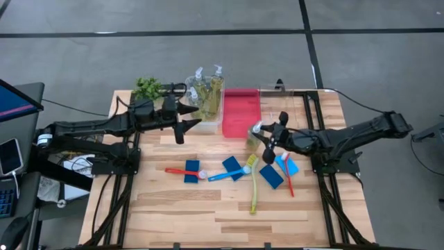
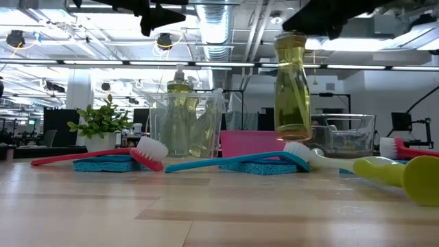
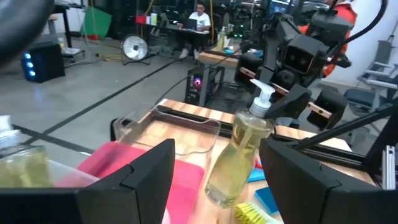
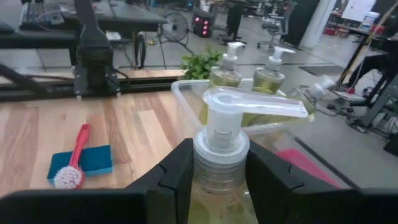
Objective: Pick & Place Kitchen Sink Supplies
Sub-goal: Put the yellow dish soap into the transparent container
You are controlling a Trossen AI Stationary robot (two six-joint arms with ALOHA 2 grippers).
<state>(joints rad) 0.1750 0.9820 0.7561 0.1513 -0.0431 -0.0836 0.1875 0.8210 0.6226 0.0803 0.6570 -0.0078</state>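
A clear pump bottle of yellow-green soap (image 2: 291, 86) hangs above the table, and my right gripper (image 4: 221, 171) is shut on it over the table's middle right (image 1: 262, 136). My left gripper (image 1: 191, 117) stands open in the air beside a clear tub (image 1: 206, 125) that holds other soap bottles (image 4: 225, 74), and touches nothing. On the wood lie blue sponges (image 1: 234, 168), two red brushes (image 1: 182, 171), a blue brush (image 1: 223, 175) and a yellow-green brush (image 1: 254, 189). My right gripper pinches the bottle's ribbed neck collar (image 4: 221, 152), just under the pump head (image 4: 252, 102), between its two fingers. The fingers lie level and come from the table's right side. The bottle hangs upright below them, its base (image 2: 292, 134) lifted clear of the table.
A red tray (image 1: 241, 111) sits at the far middle next to the tub, and a second clear tub (image 2: 343, 134) stands at the far right. A small leafy plant (image 1: 147, 88) is at the far left corner. The near edge of the table is bare wood.
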